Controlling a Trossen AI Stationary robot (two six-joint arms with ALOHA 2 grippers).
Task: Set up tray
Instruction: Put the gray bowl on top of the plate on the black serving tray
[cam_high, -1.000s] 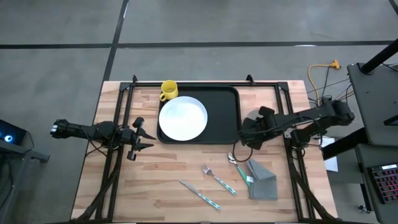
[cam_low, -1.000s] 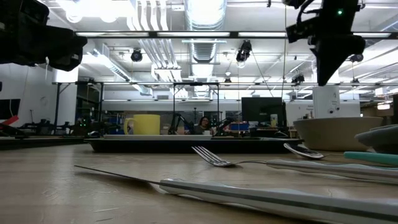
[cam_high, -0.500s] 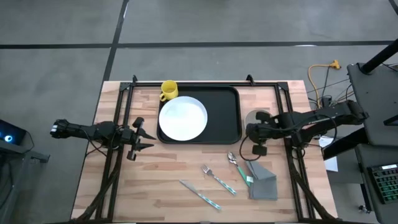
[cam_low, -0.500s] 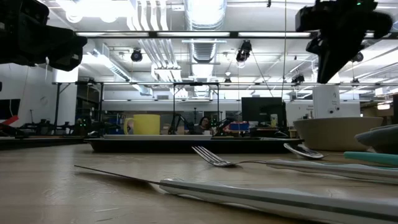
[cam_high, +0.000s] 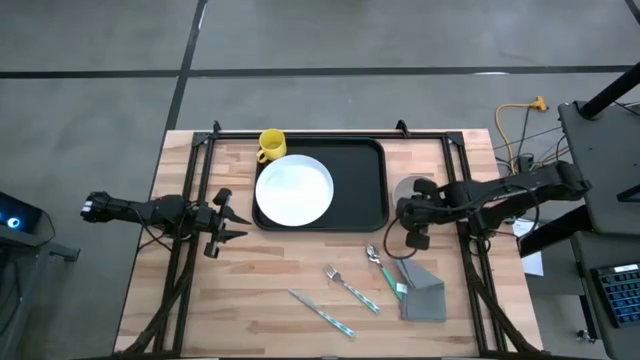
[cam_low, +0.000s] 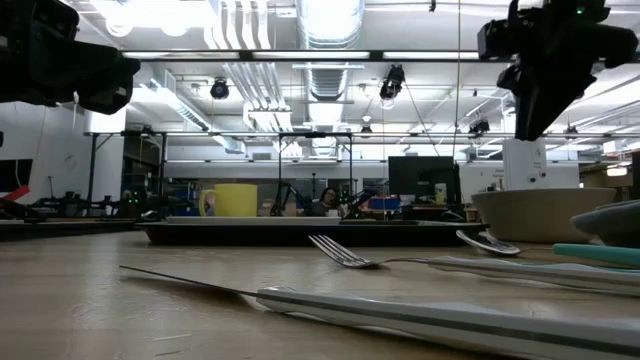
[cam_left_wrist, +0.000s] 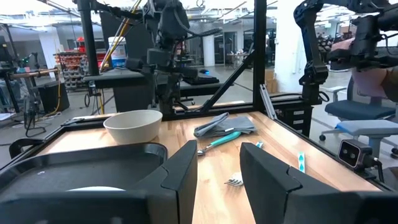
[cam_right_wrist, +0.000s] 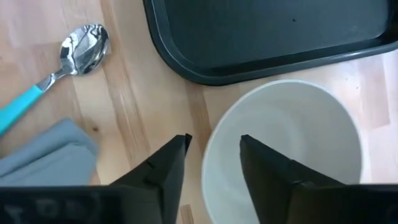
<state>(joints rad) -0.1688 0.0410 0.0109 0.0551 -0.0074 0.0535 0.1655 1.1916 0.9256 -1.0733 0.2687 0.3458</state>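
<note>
Black low-rimmed tray (cam_high: 350, 185) under round white plate (cam_high: 294, 190).

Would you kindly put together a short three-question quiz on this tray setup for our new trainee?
1. True or false: the white plate lies on the black tray.
2. Which item stands at the tray's far left corner? A) yellow mug B) bowl C) fork
3. Fill in: the right claw hangs with fingers apart over the rim of the ____, beside the tray.

Key:
1. True.
2. A, the yellow mug.
3. Bowl; it stands on the wooden table, not on the tray.
</note>
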